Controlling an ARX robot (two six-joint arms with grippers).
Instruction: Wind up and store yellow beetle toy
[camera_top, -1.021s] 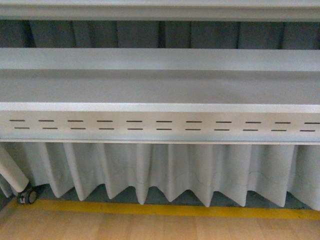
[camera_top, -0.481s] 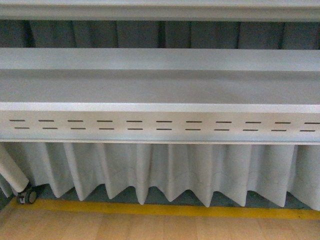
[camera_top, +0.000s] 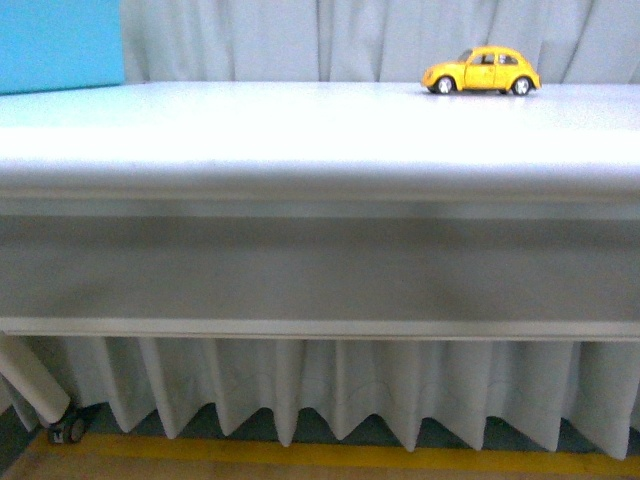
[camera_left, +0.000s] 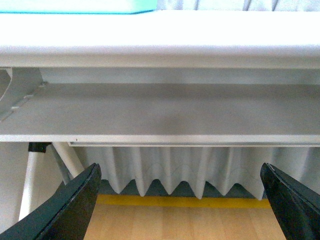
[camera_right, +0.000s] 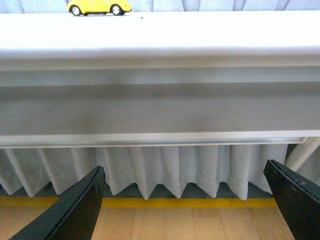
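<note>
The yellow beetle toy (camera_top: 482, 71) stands upright on the white tabletop (camera_top: 300, 125), far back on the right side, side-on to me. It also shows at the far edge in the right wrist view (camera_right: 99, 7). My left gripper (camera_left: 182, 200) is open and empty, low in front of the table, below the tabletop's level. My right gripper (camera_right: 185, 202) is open and empty, also low in front of the table. Neither gripper shows in the front view. Both are well short of the toy.
A light blue box (camera_top: 60, 45) stands at the back left of the table; its edge shows in the left wrist view (camera_left: 75, 6). A grey shelf (camera_top: 320, 270) runs under the tabletop. A pleated white curtain (camera_top: 330, 385), a yellow floor line (camera_top: 330, 455) and a castor (camera_top: 65, 430) lie below.
The front view has risen: earlier it showed the slotted shelf front and lower shelves, now it shows the tabletop with the toy and the blue box.
</note>
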